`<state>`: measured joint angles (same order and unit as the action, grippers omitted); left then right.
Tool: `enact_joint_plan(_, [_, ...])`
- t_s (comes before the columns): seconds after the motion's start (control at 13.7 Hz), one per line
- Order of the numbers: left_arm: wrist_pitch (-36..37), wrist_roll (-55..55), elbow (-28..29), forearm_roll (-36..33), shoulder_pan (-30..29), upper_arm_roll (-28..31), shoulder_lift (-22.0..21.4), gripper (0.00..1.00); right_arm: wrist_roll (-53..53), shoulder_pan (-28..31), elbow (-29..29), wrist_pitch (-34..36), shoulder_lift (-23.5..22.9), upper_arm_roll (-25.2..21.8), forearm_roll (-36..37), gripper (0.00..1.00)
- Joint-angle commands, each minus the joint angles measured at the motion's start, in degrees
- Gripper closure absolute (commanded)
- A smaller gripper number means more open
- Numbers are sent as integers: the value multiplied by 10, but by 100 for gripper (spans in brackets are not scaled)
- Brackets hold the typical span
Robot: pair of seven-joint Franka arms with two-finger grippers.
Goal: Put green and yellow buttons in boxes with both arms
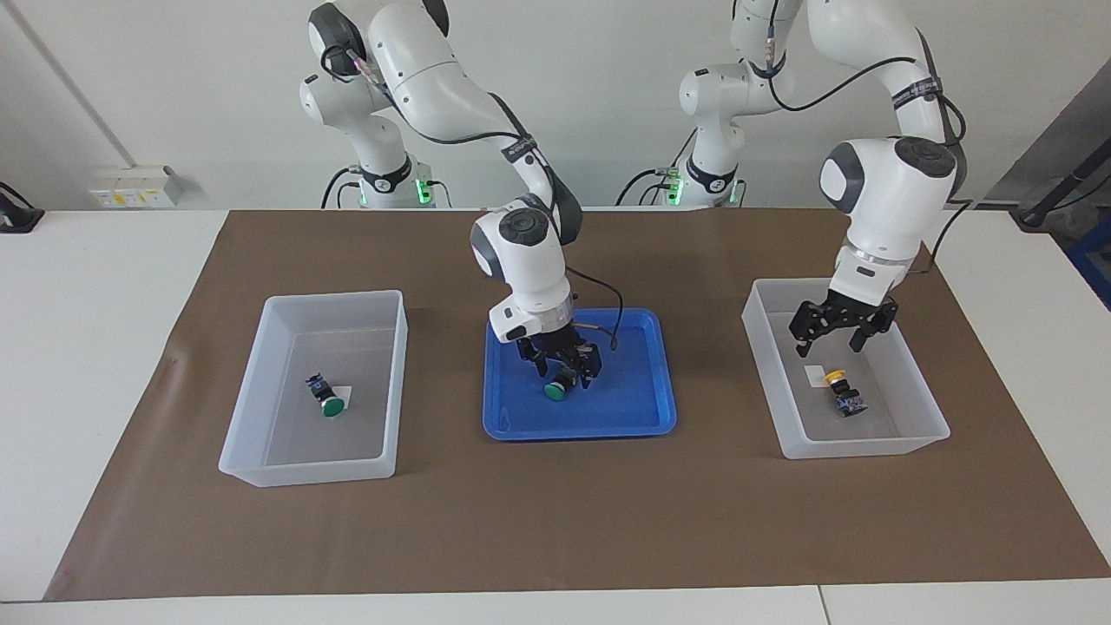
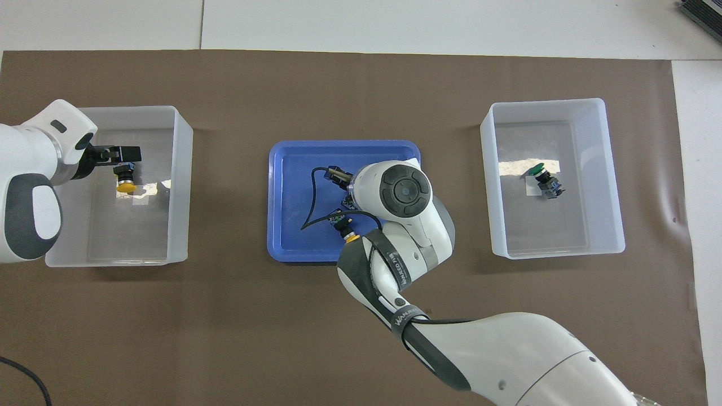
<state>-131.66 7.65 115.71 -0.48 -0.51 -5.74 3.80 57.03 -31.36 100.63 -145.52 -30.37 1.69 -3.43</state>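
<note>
Jaws around green-capped button (image 1: pixel 555 389), blue tray (image 1: pixel 638 417).

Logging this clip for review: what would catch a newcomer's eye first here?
The shallow blue plastic tray at the table's middle, where the right claw is down at a green-capped push-button switch. Next, the left claw, open above a yellow-capped push-button switch lying in the translucent white bin.

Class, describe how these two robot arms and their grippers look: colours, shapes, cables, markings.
Both arms are glossy white with rounded segments, dark grey joint caps and black cables. The right arm wears black lettered straps. The left gripper and right gripper are black, two-fingered.
</note>
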Motion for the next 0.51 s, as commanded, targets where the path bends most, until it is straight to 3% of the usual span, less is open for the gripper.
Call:
enact_joint_plan(0.0, [16, 88, 12, -9, 55, 7, -13, 0, 11, -3, 26, -25, 0, 0, -6, 100])
enact_joint_plan(0.29, [3, 253, 63, -9, 130, 6, -35, 0, 10, 15, 13, 9, 22, -2, -7, 100])
enact_joint_plan(0.44, [-4, 279, 70, -9, 161, 6, -36, 0, -3, 44, 11, 84, 81, -3, -7, 100])
